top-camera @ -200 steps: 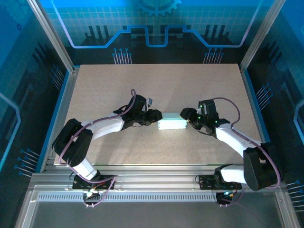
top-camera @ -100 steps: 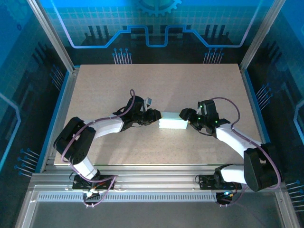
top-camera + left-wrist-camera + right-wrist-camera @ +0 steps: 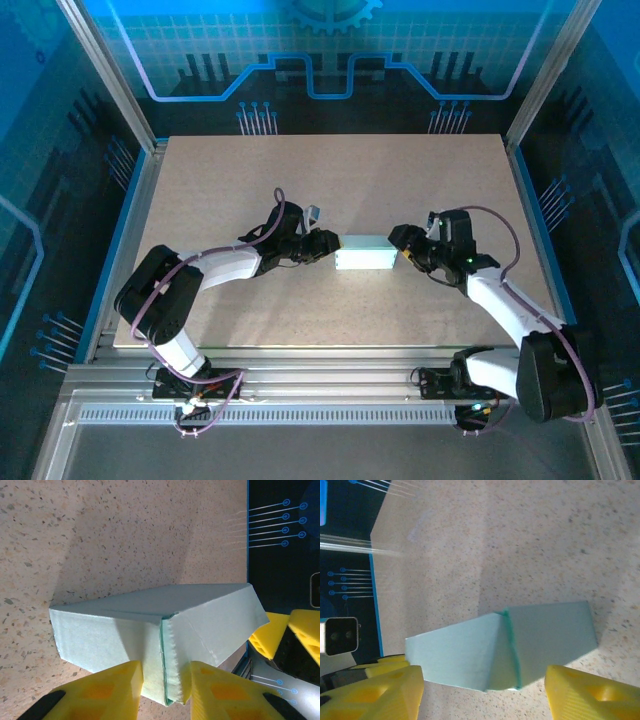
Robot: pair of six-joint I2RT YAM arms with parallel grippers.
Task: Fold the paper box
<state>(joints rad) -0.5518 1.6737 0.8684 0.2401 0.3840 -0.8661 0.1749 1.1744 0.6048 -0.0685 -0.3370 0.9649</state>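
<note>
The paper box [image 3: 365, 254] is a pale mint card block lying on the table, between my two arms. My left gripper [image 3: 331, 248] is at its left end. In the left wrist view its yellow fingers [image 3: 116, 689] straddle the box's [image 3: 145, 630] end seam, and my left gripper [image 3: 166, 686] is part open. My right gripper [image 3: 403, 245] stands just off the box's right end. In the right wrist view the box [image 3: 545, 630] lies ahead of my right gripper [image 3: 485, 696], which is open, its fingers wide apart and clear of the card.
The speckled tabletop [image 3: 330, 180] stretches free behind and in front of the box. Aluminium frame posts and blue panels close in the sides and back. The right gripper's yellow fingers [image 3: 280, 635] show past the box in the left wrist view.
My right arm has drawn back to the right, away from the box's right end. The box and my left gripper have stayed where they were.
</note>
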